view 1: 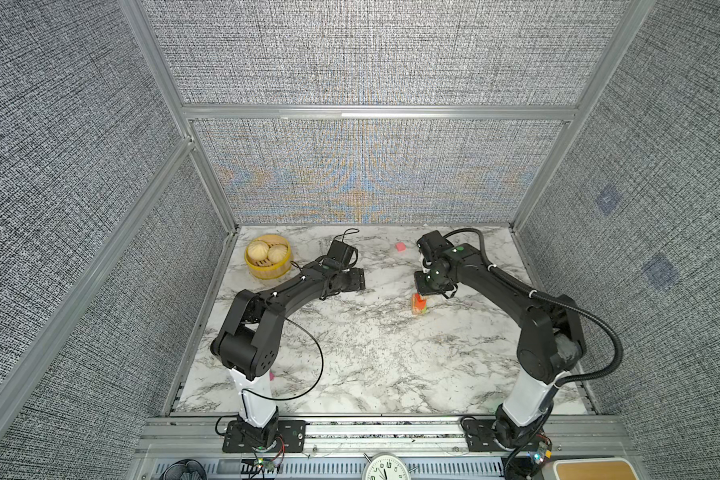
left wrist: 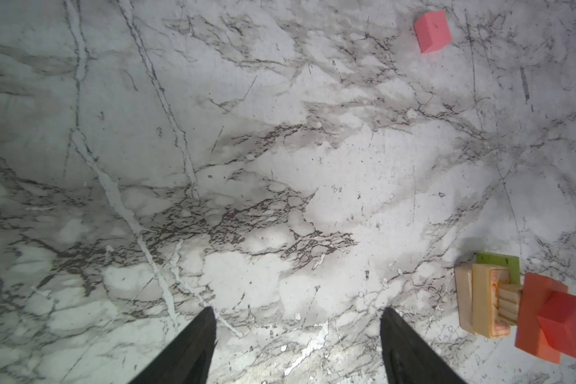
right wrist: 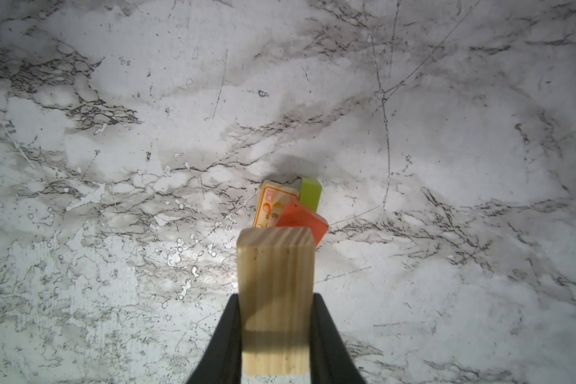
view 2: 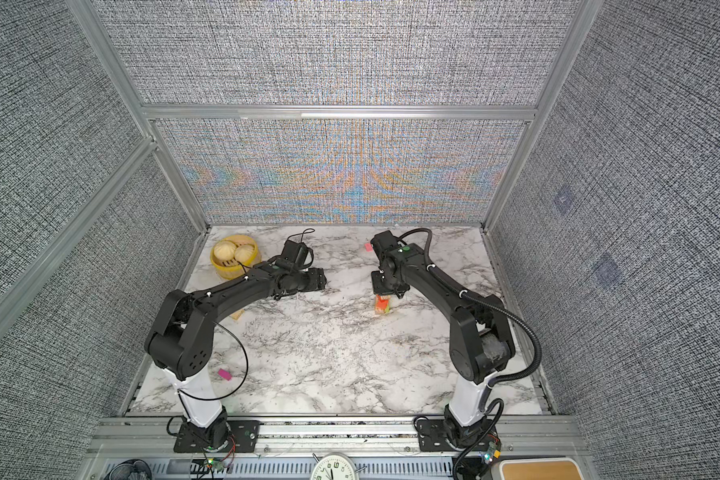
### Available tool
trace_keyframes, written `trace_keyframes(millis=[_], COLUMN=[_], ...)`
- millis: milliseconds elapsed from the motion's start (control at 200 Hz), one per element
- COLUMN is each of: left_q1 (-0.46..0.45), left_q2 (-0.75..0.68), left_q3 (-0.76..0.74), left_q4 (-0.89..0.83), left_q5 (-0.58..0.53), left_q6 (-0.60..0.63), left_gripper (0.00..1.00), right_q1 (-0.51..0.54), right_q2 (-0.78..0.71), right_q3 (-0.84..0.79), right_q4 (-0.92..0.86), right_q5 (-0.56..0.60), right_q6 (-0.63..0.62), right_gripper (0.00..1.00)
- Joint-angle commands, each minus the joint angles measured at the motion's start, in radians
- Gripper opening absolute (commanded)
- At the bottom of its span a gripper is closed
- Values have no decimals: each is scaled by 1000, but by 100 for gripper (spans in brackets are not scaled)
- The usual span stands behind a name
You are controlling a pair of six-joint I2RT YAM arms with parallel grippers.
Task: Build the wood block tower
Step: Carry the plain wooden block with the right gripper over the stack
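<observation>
Two claws: right claw (right wrist: 276,296) clamps a tan block (right wrist: 275,266) over the tower (right wrist: 288,207), left claw (left wrist: 296,311) gapes wide above the table (left wrist: 213,133).

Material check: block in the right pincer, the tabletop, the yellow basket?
Tan rectangular block in the right pincer: bare wood, unpainted, straight grain lines showing.
White grey-veined tabletop: marble look, slight sheen; stone or printed film, unclear.
Round yellow steamer basket: likely bamboo, matte, banded wall.

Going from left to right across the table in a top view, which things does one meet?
Bamboo steamer → pink cube → tower. The right gripper, shut on a tan block, overlaps the tower there, so it is left out.
</observation>
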Motion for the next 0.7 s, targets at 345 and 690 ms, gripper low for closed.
trace_keyframes(millis=[345, 690], left_q1=[-1, -1], left_q2=[34, 36], left_q3=[26, 20], left_q4=[-19, -16], left_q5=[-4, 3], left_q6=[23, 17], left_gripper=[79, 79], right_q1=[-10, -12], right_q2=[46, 51], right_q3=[54, 39], right_q4=[-87, -78], right_q5=[-9, -11], right_q6=[-47, -51], right_gripper=[22, 26])
